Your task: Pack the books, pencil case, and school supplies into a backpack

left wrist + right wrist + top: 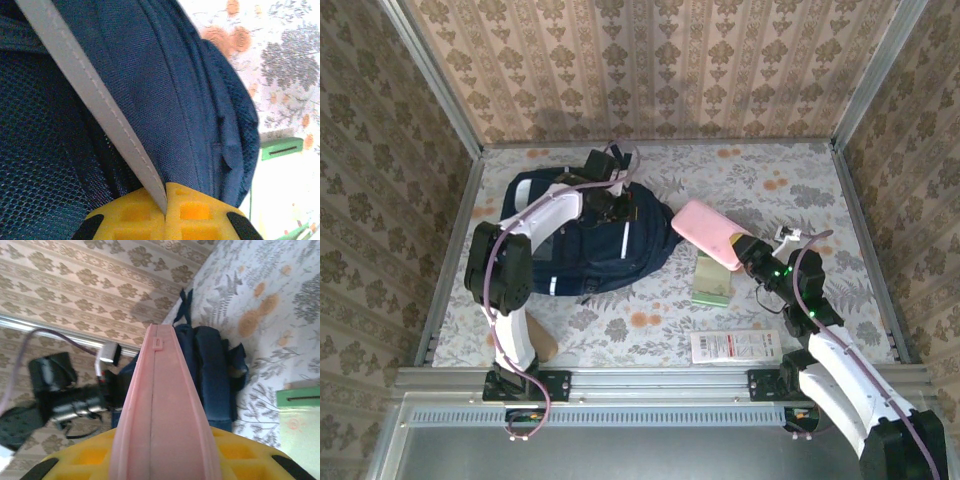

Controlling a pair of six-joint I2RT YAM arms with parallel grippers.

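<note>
- Nearest the lens: left gripper (165, 204), yellow fingers clenched on the white stripe (95, 95) of the backpack (175, 75).
- backpack lies flat, far-left on the table (800, 190).
- right gripper (161, 440) grasps the pink pencil case (708, 232), just right of the backpack.
- white packet (735, 346) at the near edge.
- green packet (712, 282) between the white packet and the pencil case.

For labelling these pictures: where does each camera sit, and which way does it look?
Top external: above, behind the bases, looking down at the table; both arms show.
Left wrist: on the left arm, close to the backpack; fingers pinch its white stripe.
Right wrist: on the right arm, facing the backpack along the pink pencil case its fingers hold.
Both wrist views share the green packet.
</note>
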